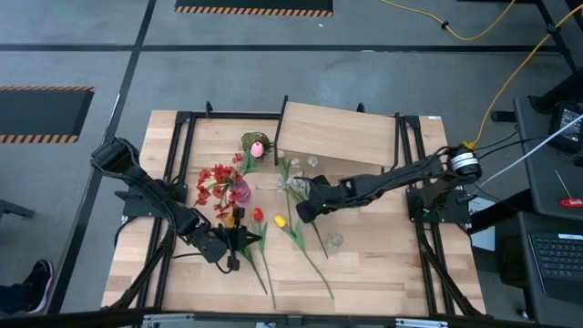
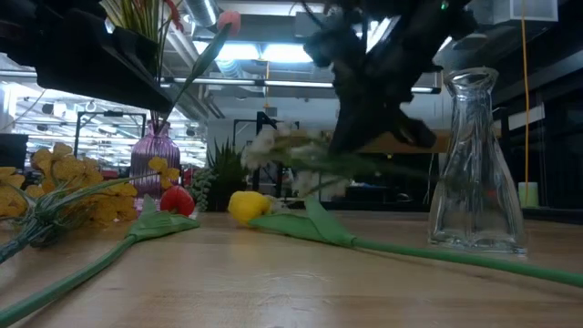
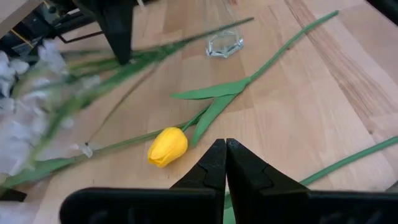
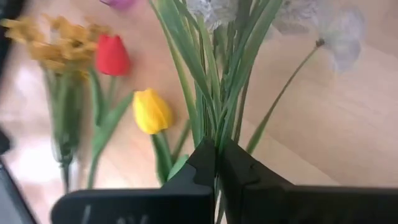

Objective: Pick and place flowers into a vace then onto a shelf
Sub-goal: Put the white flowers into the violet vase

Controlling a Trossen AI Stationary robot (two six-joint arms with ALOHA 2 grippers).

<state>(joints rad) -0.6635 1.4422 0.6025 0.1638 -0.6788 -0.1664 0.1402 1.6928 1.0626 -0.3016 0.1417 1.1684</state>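
Observation:
My right gripper (image 1: pixel 303 211) hangs over the table's middle, shut on a bunch of white-blossomed flowers (image 1: pixel 293 183). My left gripper (image 1: pixel 233 251) hovers shut near the table's front left, with nothing showing between its fingertips (image 3: pixel 225 152). A yellow tulip (image 3: pixel 168 146) and a red tulip (image 4: pixel 112 55) lie flat on the table between the arms, beside a bunch of yellow blooms (image 2: pixel 55 182). An empty clear glass vase (image 2: pixel 474 164) stands upright right of centre. A purple vase (image 1: pixel 240 192) holds red flowers. The light-wood shelf (image 1: pixel 337 137) stands at the back. My right gripper pinches the bunch's green stems (image 4: pixel 217 134) between its two fingers, several stems together. The fingers come slanting down from the table's right and lie across the stems. The bunch sits roughly level, its white blossoms (image 2: pixel 282 150) raised above the table.
A pink tulip in the purple vase leans over a small green plant at the back, left of the shelf. Long green stems (image 1: pixel 314 264) trail toward the table's near edge. Black frame rails (image 1: pixel 414 210) run along both sides of the table.

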